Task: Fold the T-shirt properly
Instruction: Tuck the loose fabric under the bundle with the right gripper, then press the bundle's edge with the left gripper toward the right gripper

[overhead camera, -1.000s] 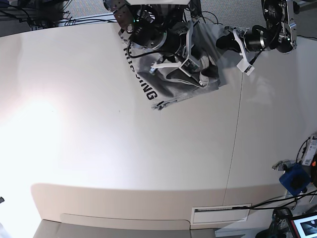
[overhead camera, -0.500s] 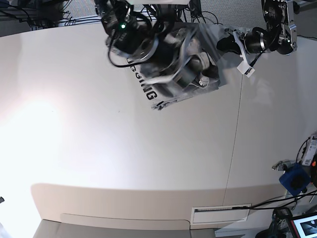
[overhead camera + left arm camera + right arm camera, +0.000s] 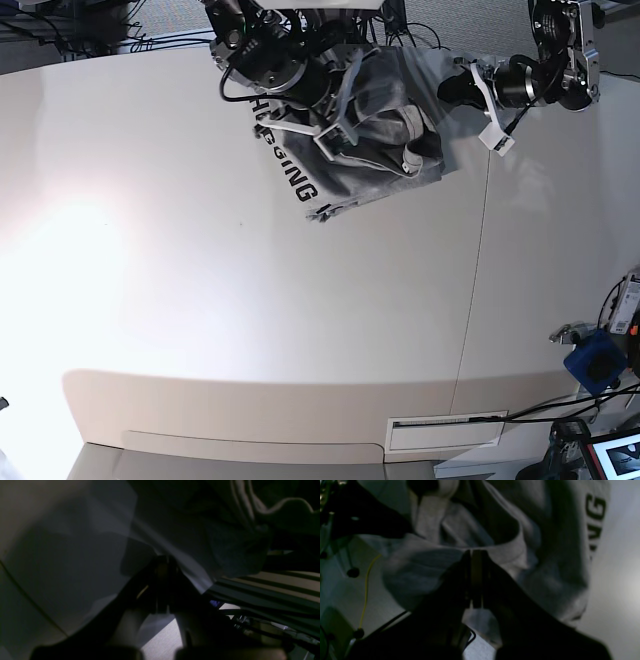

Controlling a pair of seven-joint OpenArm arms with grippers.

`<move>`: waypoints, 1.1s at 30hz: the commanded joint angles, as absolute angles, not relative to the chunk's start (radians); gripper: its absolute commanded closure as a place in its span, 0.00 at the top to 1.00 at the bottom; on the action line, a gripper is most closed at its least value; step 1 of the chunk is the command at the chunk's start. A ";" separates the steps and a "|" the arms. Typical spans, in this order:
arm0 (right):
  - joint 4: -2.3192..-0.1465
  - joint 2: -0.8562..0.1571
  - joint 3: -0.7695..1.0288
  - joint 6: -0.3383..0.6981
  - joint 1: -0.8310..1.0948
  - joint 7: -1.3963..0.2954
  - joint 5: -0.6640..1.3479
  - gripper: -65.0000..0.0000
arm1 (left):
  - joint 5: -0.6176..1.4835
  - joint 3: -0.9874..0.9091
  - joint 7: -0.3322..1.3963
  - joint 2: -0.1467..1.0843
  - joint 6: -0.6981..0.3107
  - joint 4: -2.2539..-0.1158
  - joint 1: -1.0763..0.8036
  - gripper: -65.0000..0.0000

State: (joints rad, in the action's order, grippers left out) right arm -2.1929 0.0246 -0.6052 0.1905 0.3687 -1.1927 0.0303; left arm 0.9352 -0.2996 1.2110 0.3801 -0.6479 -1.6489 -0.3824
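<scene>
The heather-grey T-shirt (image 3: 385,170) lies bunched at the table's far edge, with black letters showing along its left side. My right gripper (image 3: 335,142) is over the shirt's left part. In the right wrist view that gripper (image 3: 473,552) is shut, empty above the T-shirt (image 3: 557,555), with the letters "NG" off to the right. My left gripper (image 3: 447,92) is in the air to the right of the shirt. In the dark left wrist view it (image 3: 165,559) is shut, with bare table beneath its tips and the T-shirt (image 3: 225,542) apart from them at the upper right.
A seam (image 3: 486,210) runs front to back through the white table. A blue object (image 3: 595,362) and a small screen (image 3: 615,455) sit past the right edge. Cables crowd the back edge behind the arms. A white label plate (image 3: 445,432) lies at the front edge.
The right arm swung left and back over the shirt, uncovering more of the lettering, and the cloth near the collar shifted. The left arm stayed almost still.
</scene>
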 commanded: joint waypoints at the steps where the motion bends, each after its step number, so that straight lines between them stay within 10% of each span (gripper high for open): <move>1: -2.210 0.033 -0.620 0.199 0.368 -1.171 0.044 0.00 | 0.935 -0.304 1.211 0.394 -0.648 -1.658 -0.382 0.00; 16: -2.104 0.033 -0.636 0.204 0.365 -1.163 -0.024 0.00 | 0.935 -0.304 1.211 0.394 -0.648 -1.658 -0.379 0.00; 33: -2.105 0.033 -0.635 0.498 0.311 -1.160 0.347 0.00 | 0.954 -0.415 1.203 0.399 -0.648 -1.677 -0.329 0.00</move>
State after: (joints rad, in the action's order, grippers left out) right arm -2.0830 0.0246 -0.6342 0.4950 0.3141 -1.1866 0.3271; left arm 0.9310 -0.4103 1.2198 0.3798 -0.6476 -1.6562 -0.3359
